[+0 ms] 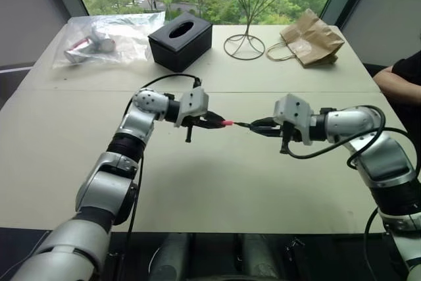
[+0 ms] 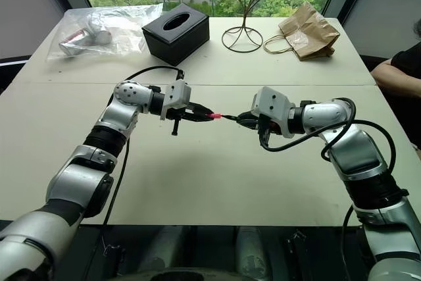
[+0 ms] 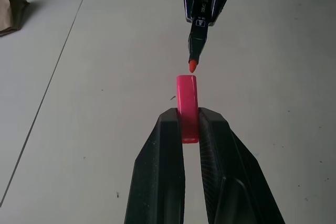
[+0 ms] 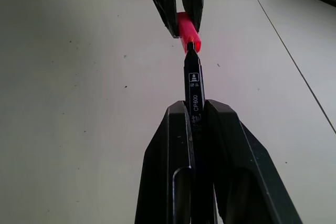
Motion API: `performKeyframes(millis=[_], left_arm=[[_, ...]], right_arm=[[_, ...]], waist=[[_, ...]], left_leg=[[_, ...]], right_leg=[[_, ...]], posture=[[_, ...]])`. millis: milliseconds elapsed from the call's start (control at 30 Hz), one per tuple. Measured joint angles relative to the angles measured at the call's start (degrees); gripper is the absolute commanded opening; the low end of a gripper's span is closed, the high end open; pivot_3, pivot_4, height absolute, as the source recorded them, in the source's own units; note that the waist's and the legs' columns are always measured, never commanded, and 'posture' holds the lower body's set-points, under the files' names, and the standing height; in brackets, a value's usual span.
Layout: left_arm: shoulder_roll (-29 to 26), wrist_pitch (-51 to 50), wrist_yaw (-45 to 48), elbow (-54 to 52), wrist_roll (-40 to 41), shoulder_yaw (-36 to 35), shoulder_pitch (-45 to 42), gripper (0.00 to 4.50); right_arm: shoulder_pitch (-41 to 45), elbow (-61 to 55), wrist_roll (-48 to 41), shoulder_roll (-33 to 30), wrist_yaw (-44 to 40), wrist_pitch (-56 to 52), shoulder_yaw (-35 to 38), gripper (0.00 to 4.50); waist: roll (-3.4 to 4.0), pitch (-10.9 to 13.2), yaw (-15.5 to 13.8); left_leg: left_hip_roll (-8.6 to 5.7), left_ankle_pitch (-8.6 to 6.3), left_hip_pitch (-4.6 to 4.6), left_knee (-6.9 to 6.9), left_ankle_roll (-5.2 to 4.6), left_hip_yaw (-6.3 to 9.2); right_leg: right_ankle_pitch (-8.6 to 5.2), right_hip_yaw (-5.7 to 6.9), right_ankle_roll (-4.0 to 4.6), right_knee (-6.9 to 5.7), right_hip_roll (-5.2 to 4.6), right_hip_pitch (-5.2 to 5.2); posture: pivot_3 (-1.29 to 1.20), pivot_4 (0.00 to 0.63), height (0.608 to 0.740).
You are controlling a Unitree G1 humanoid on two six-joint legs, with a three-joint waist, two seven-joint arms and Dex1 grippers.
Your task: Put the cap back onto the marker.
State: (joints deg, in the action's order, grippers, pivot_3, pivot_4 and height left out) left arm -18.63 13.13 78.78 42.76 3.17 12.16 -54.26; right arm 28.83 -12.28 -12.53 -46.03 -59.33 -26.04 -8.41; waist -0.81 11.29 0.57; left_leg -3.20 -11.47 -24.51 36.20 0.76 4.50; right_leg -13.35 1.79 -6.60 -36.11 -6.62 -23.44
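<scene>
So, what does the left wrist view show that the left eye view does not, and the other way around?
Left wrist view: the marker's bare red tip just short of the cap's open end, a small gap between them. Left eye view: both arms above the table, plus the black tissue box, wire stand, paper bag and plastic bag. Both: the left gripper shut on the cap, the right gripper shut on the marker.

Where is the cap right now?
The cap is pinched in the left gripper, held above the table's middle, its open end just short of the tip of the marker held by the right gripper.
</scene>
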Motion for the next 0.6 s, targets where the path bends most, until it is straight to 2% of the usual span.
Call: performKeyframes(millis=[600], left_arm=[[0.0,-1.4,0.9,-0.8,0.4,0.0,0.1,0.03]], right_arm=[[-0.1,0.0,0.0,0.5,0.8,0.0,0.0,0.0]], waist=[[0.0,0.0,0.0]], left_leg=[[0.0,0.0,0.0,0.0,0.0,0.0]], right_leg=[[0.0,0.0,0.0,-0.01,0.0,0.0]], posture=[[0.0,0.15,0.74]])
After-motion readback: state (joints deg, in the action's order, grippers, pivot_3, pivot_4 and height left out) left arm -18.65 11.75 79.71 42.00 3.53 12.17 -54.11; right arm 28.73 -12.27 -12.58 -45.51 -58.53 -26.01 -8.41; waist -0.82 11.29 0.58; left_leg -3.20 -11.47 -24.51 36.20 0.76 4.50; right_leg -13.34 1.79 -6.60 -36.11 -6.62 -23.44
